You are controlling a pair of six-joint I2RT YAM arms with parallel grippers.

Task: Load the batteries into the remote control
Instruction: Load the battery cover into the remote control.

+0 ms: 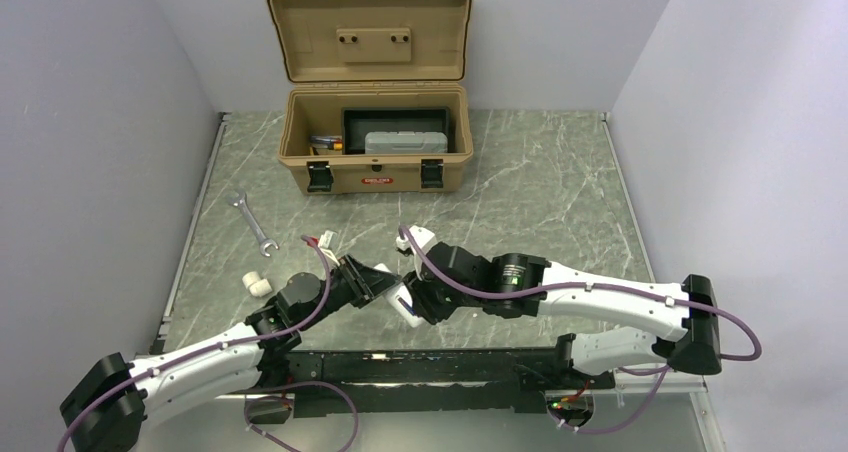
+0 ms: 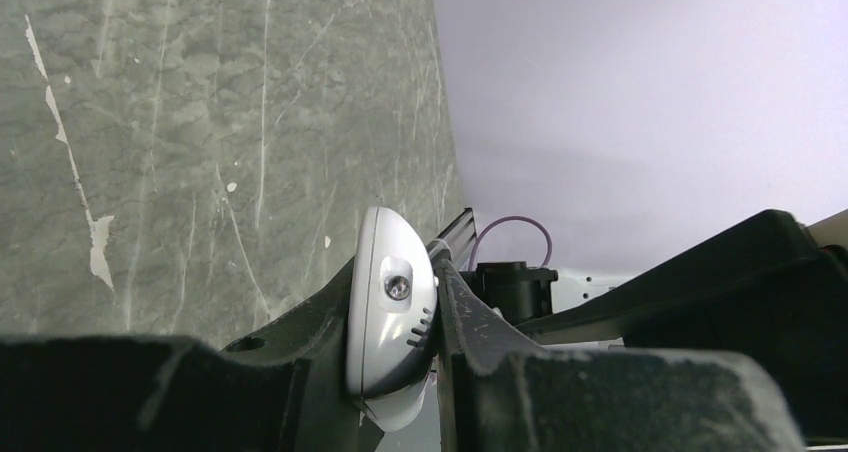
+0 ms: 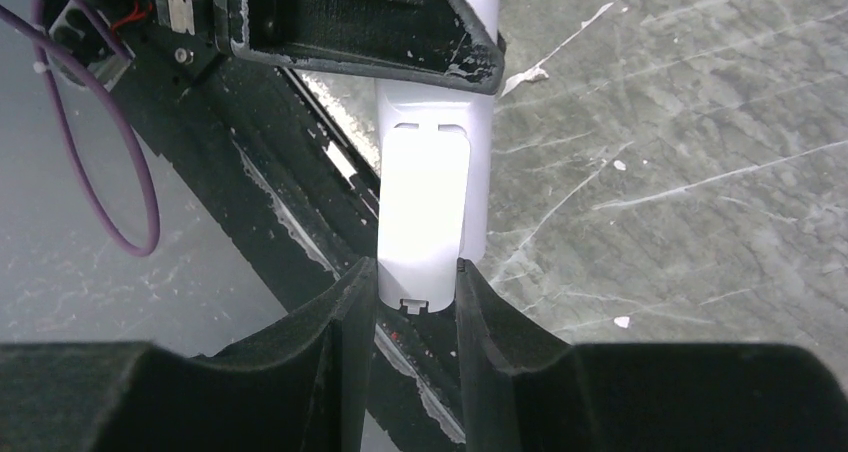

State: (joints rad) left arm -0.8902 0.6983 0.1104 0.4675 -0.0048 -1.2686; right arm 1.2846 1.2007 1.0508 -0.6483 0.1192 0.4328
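The white remote control [image 1: 408, 310] hangs above the table's near middle, held by my left arm alone. My left gripper [image 1: 384, 284] is shut on its front end, where the small clear emitter bulb shows on the rounded tip [image 2: 392, 307] between the two black fingers. My right gripper [image 1: 412, 300] is shut on the loose battery cover. In the right wrist view the remote's back faces the camera, with the battery cover [image 3: 425, 207] held loose over it and the jaws pressed against both sides of the cover. A dark blue battery shows in the remote's open compartment.
An open tan toolbox [image 1: 373, 167] stands at the back of the table, holding a black tray and a grey case. A silver wrench [image 1: 252, 224] lies at the left. Two small white pieces [image 1: 256, 284] sit near the left arm.
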